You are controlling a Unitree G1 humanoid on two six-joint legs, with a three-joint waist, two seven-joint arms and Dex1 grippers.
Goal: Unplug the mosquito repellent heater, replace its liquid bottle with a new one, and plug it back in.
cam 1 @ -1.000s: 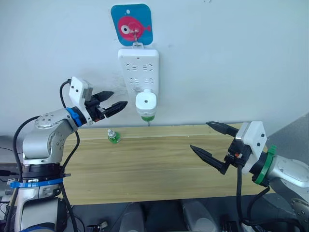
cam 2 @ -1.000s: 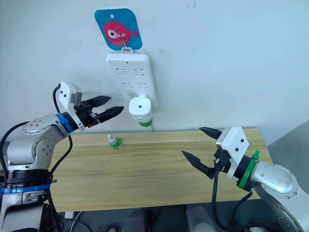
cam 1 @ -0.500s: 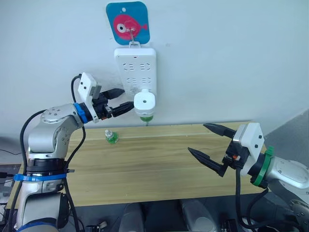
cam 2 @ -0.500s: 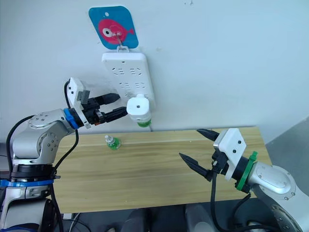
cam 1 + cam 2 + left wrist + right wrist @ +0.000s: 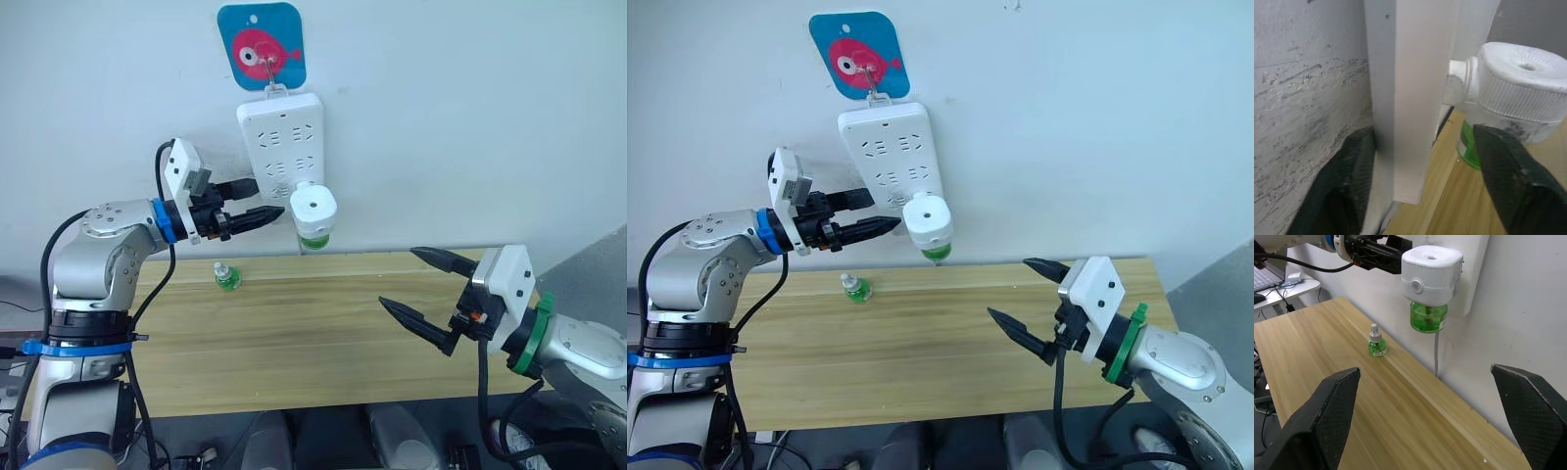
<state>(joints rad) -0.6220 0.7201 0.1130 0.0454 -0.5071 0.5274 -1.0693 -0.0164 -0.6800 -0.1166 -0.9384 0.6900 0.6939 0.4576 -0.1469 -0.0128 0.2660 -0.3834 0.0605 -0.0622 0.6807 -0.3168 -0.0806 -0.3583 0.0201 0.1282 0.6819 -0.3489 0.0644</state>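
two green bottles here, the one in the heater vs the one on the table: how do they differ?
The bottle in the heater hangs off the mosquito repellent heater at the power strip, top hidden inside; the spare bottle stands upright on the table, capped, untouched. The left gripper is beside the first, far from the second. Both hold green liquid.

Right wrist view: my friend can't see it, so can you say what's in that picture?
A white heater with a green bottle under it hangs plugged into a white power strip on the wall. The left gripper reaches toward it from the side. A small green spare bottle stands on the wooden table below, beyond the right gripper's open black fingers.
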